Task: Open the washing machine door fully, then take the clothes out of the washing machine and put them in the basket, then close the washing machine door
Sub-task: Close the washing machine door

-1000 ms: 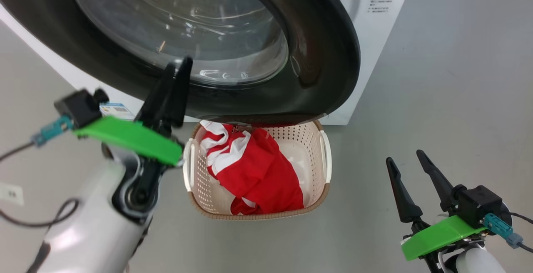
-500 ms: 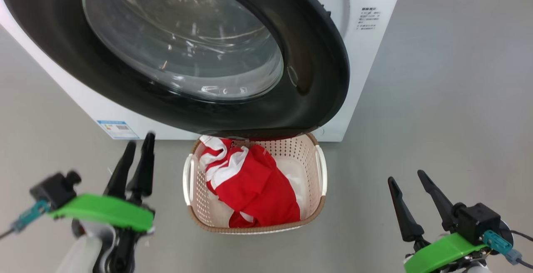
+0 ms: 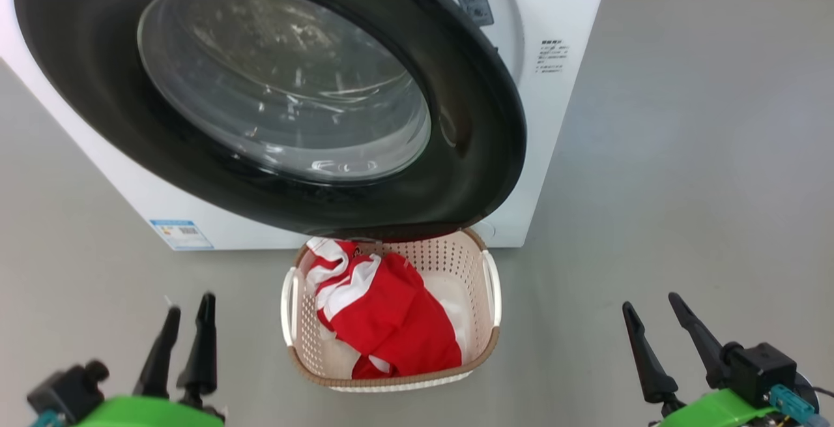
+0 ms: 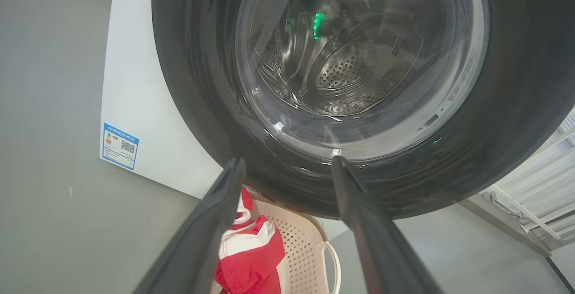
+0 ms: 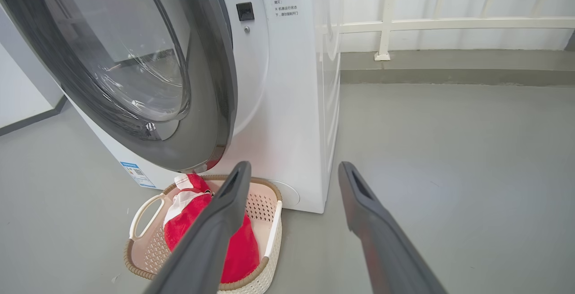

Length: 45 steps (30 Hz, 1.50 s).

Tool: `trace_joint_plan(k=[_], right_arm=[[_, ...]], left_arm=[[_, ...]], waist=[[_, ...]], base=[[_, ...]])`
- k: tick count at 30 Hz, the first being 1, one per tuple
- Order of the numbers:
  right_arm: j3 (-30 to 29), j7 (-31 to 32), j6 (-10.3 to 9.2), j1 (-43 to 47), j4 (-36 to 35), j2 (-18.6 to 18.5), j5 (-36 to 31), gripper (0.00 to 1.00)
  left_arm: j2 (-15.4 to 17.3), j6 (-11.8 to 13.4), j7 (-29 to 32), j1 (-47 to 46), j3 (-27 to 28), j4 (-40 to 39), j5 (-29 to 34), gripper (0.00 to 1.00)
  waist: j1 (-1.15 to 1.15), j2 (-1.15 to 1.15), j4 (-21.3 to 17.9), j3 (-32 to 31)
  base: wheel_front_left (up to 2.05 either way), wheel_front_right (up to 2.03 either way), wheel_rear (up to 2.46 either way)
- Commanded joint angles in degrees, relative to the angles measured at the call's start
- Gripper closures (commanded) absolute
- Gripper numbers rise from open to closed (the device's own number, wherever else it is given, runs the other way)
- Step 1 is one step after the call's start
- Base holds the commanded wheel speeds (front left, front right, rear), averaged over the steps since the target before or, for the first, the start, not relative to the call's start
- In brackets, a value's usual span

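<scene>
The clothes (image 3: 391, 316) are in the basket (image 3: 493, 283), red with white stripes, bunched toward the side nearer my left pincer (image 3: 191, 304). The basket's on the floor (image 3: 684, 186), between my two pincers and a bit ahead of both, with its far end tucked under the bottom edge of the washing machine door (image 3: 273, 88).

The door is swung open from the front of the washing machine (image 3: 560, 10). It has a glossy black ring and bulgy glass, and through the glass my left wrist cam picks up the holey steel drum (image 4: 346, 69). It's neither latched nor pushed to.

Left pincer has its fingers apart and nothing in them. It's aimed at the lower part of the door and not touching it. The small blue label (image 3: 180, 234) low on the machine's front is straight ahead of it.

Right pincer (image 3: 650, 301) is spread too and empty, out over bare grey floor, well off to the right of the basket, with the machine's right corner up ahead. A white railing (image 5: 449, 24) runs along the wall way past it.
</scene>
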Motion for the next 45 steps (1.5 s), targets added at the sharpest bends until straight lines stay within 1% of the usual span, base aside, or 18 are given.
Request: trace_joint_plan(k=[1,6,8,12,20,21,26,31,45], right_arm=[[1.0,-0.4,0.28,0.1,-1.4,-0.7,-0.3,0.0],[0.1,-0.4,0.28,2.1,-1.5,-0.7,-0.2,0.0],[-0.1,-0.4,0.28,2.9,-1.6,-0.8,-0.2,0.0],[-0.6,-0.4,0.28,4.1,-1.7,-0.8,-0.3,0.0],[-1.8,-0.4,0.28,6.0,-2.2,-0.8,-0.5,0.0],[-2.1,-0.4,0.28,6.5,-2.3,-0.8,-0.5,0.0],[-2.7,-0.4,0.28,7.6,-2.6,-0.7,-0.7,0.0],[-3.2,-0.4,0.28,8.1,-2.8,-0.3,-0.9,0.0],[-3.4,-0.4,0.28,8.6,-3.0,0.1,-1.1,0.0]], left_arm=[[0.9,-0.4,-0.5,0.3,2.5,-1.7,0.7,0.0],[-0.2,-0.4,-0.5,4.8,4.9,-3.2,3.2,0.0],[-0.2,-0.4,-0.5,6.3,5.9,-3.6,5.2,0.0],[-0.6,-0.4,-0.5,8.9,7.7,-4.8,12.8,0.0],[-4.2,-0.4,-0.5,13.0,13.4,-8.5,26.6,0.0],[-4.9,-0.4,-0.5,13.9,14.1,-9.6,30.1,0.0],[-5.8,-0.4,-0.5,16.0,14.8,-11.7,37.2,0.0],[-6.8,-0.4,-0.5,17.8,15.2,-13.0,40.4,0.0],[-8.0,-0.4,-0.5,19.0,15.1,-14.0,41.2,0.0]], waist=[[0.0,0.0,-0.4,-0.8],[0.0,0.0,-0.8,-2.4],[0.0,0.0,-0.9,-2.9],[0.0,0.0,-1.1,-3.7],[0.0,0.0,-1.3,-4.7],[0.0,0.0,-1.3,-4.9],[0.0,0.0,-1.4,-5.5],[0.0,0.0,-1.6,-5.8],[0.0,0.0,-1.2,-6.5]], base=[[0.0,0.0,0.0],[0.0,0.0,0.0],[0.0,0.0,0.0],[0.0,0.0,0.0],[0.0,0.0,0.0],[0.0,0.0,0.0],[0.0,0.0,0.0],[0.0,0.0,0.0],[0.0,0.0,0.0]])
